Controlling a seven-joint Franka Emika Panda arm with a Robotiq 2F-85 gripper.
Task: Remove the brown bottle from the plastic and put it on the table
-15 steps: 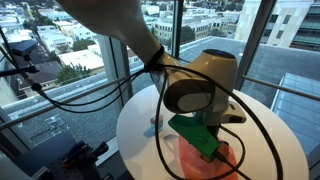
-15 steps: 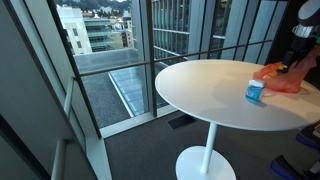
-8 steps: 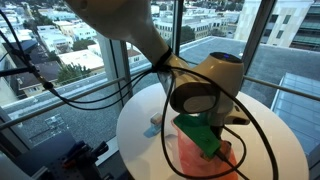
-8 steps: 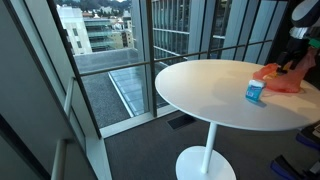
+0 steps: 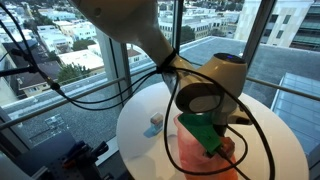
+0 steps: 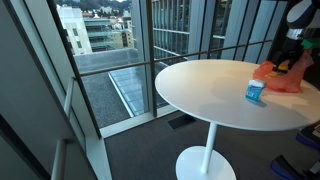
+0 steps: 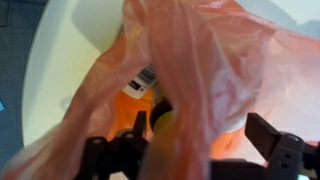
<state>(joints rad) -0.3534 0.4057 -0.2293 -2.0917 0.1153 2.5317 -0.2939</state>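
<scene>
A crumpled orange-red plastic bag [image 7: 215,70] lies on the round white table [image 7: 80,30] and fills the wrist view. Through it I see a white label with a barcode [image 7: 145,80] and a dark brownish shape [image 7: 163,108] that may be the brown bottle; its outline is blurred. My gripper [image 7: 203,138] is open, with its fingers on either side of a fold of the bag. In both exterior views the gripper [image 5: 212,140] [image 6: 293,62] hangs low over the bag [image 5: 195,158] [image 6: 272,76].
A small blue container with a white top [image 6: 255,91] [image 5: 153,123] stands on the table [image 6: 200,85] beside the bag. Black cables [image 5: 110,90] hang off the arm. Glass walls and railings surround the table.
The arm has shifted slightly and come down closer onto the bag. The bag and the small container have stayed in place.
</scene>
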